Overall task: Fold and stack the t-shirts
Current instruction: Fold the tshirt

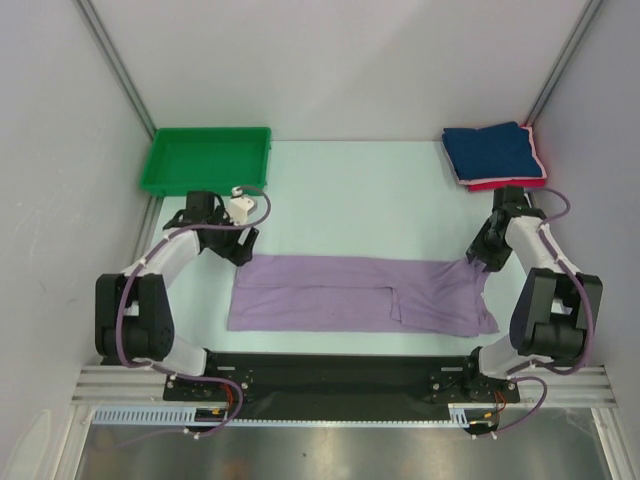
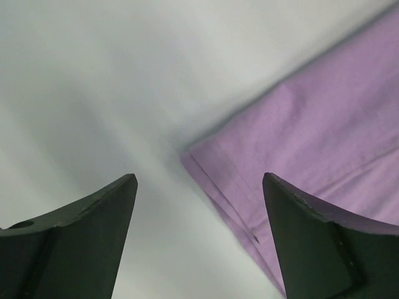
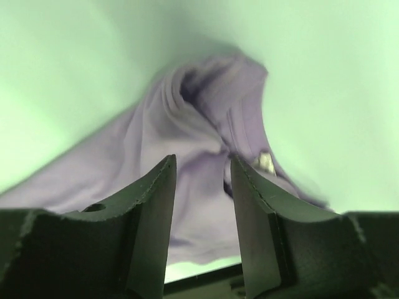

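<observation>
There are 3 t-shirts in all: 1 lavender t-shirt, 1 navy t-shirt and 1 pink-red t-shirt. Of these, 1 lies alone, folded into a long strip, and 2 are folded into 1 stack. There is 1 green tray and 1 table. The robot arms number 2, 1 left arm and 1 right arm, and each ends in 1 pair of jaws with 2 dark fingers, making 4 fingers altogether.
</observation>
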You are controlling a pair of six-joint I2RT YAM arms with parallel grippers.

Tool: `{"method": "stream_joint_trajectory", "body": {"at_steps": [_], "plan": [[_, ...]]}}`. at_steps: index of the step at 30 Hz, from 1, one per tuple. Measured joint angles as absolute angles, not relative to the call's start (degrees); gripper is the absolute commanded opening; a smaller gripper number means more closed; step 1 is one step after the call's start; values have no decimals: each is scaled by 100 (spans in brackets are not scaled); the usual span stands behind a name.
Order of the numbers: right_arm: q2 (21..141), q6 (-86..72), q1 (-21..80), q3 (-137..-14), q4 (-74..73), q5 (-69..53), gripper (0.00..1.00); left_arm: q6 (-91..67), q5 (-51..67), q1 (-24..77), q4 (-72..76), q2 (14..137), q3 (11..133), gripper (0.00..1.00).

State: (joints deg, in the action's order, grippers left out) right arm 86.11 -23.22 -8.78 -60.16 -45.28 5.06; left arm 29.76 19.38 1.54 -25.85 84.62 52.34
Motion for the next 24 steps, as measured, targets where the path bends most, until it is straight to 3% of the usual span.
{"method": "stream_joint_trajectory", "body": {"at_steps": [4,7,9,10,12,15,21,23,24], "plan": [[9078,-2213,-939,-6016,-4121,355,38,2825,1833,152,-2381,8908,5426,88],[9417,-2102,-939,-6018,-3811,261,17,2753,1833,156,-2250,9174,5470,72],[9585,-2071,-982,-6071,-3697,233,1,2694,1835,172,-2211,9327,5483,54],[9697,-2040,-1020,-6125,-3638,217,0,2681,1839,183,-2189,9413,5487,48],[9935,-2014,-1094,-6294,-3553,193,0,2663,1876,215,-2193,9564,5487,33],[10265,-1962,-1131,-6624,-3481,130,0,2718,2045,242,-2250,9614,5461,1],[10532,-1942,-1098,-7157,-3347,-47,1,2873,2123,207,-2285,9411,5162,0],[10661,-1946,-1074,-7380,-3330,-115,9,2899,2130,115,-2333,9308,5061,0],[10731,-1955,-1048,-7470,-3315,-148,27,2902,2134,21,-2373,9249,5017,0]]}}
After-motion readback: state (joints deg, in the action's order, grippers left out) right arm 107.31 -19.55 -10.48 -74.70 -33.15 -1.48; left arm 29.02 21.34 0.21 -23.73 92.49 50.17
